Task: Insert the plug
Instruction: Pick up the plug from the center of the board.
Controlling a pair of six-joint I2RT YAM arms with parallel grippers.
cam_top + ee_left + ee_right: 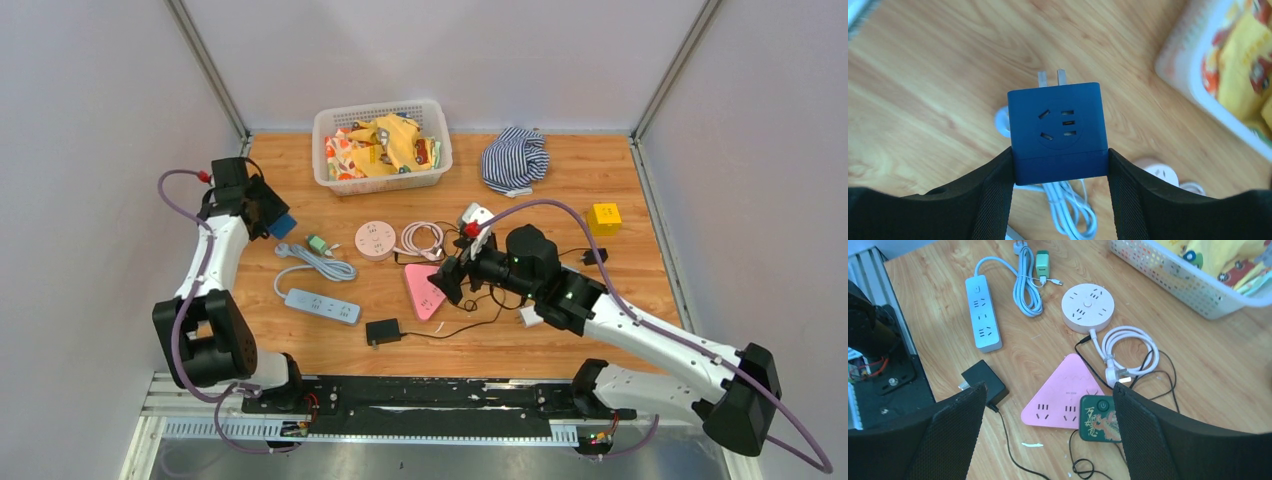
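top external view first: the left gripper is at the far left of the table, lifted, with the blue cube plug clamped in it. it's well apart from the light blue power strip and the round pink socket. the right gripper hangs over the pink triangle strip mid-table.

left wrist view: fingers squeeze the blue cube plug on both sides, and its prongs stick out the far end, bare and pointing away over the wood. so it's gripped fine, but it's in nothing yet.

right wrist view: the right gripper has its jaws spread wide with nothing between them, looking down at the pink triangle strip. that one has a green dragon-print block sitting on one corner, and the other sockets look free. the light blue power strip and round pink socket look free too.

my read: pickup is done. what's left is carrying it over, lining up the prongs and pushing in. can't tell which strip it's meant for.
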